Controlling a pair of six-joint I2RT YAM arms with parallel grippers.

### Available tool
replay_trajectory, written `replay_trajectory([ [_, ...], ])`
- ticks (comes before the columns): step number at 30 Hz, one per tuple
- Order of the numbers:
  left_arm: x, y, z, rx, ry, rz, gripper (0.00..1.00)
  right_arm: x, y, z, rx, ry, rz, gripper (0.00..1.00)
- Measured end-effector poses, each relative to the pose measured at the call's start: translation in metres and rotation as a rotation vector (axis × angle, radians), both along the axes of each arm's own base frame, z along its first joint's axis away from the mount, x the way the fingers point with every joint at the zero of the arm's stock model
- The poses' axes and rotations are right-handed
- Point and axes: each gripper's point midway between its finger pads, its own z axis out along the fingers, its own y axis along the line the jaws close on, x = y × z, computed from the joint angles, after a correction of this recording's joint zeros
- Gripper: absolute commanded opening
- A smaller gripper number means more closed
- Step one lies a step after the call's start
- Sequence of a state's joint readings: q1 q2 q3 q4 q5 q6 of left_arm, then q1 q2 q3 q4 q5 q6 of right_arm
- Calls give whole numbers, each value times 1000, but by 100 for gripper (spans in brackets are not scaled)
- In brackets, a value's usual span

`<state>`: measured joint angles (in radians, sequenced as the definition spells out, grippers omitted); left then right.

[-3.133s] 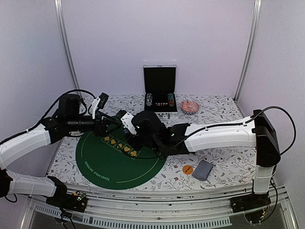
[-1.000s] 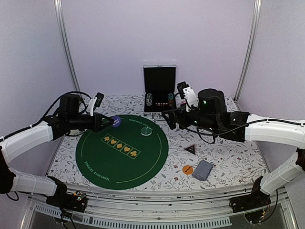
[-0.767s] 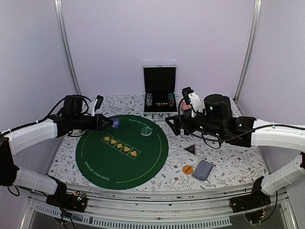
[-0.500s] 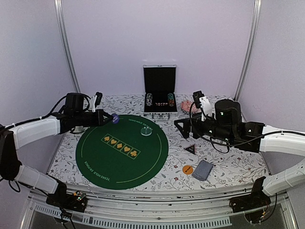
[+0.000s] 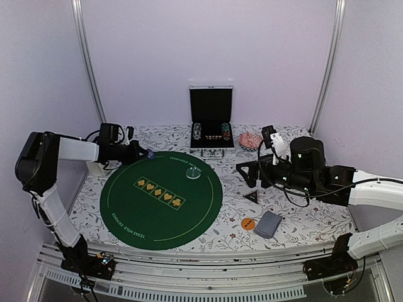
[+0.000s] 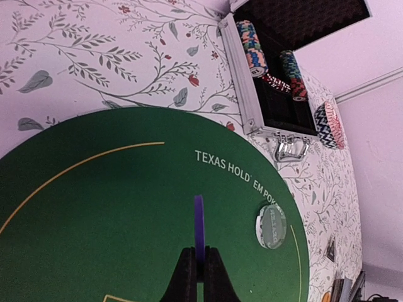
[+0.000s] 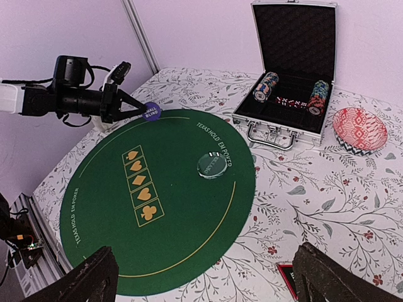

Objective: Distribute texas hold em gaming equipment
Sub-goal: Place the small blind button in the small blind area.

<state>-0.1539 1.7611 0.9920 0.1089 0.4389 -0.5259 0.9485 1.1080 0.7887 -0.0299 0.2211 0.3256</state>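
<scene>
My left gripper [image 5: 142, 153] is shut on a dark blue disc [image 5: 150, 155] and holds it over the far left rim of the green mat [image 5: 157, 220]. In the left wrist view the disc [image 6: 199, 229] stands edge-on between the fingertips of the left gripper [image 6: 200, 264]. A pale disc [image 5: 193, 173] lies on the mat's far right part. My right gripper [image 5: 250, 171] hangs open and empty right of the mat, above the table. A black triangular marker [image 5: 251, 196], an orange disc [image 5: 248, 223] and a grey-blue card deck [image 5: 269, 224] lie on the tablecloth at the right.
An open metal case [image 5: 211, 126] with stacked chips stands at the back centre. A patterned bowl [image 5: 250, 139] sits to its right. The floral tablecloth [image 5: 302, 217] surrounds the mat. The right arm stretches along the table's right side.
The left gripper has shut on the blue disc and come down over the mat's far left rim. The right gripper has moved right and slightly up, opening wide.
</scene>
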Motion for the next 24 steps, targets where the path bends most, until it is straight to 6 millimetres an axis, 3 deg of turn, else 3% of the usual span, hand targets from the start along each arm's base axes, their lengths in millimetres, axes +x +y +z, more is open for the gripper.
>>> replay_trajectory([
  [3,13,-3,-18,-11,34,-10,0,1,2,-9,-21,17,4,99],
  [15,23,7,-69,-25,133,20,0,3,8,-33,-81,64,14,99],
  [24,25,13,-72,-33,135,29,5,6,13,-37,-105,71,19,99],
])
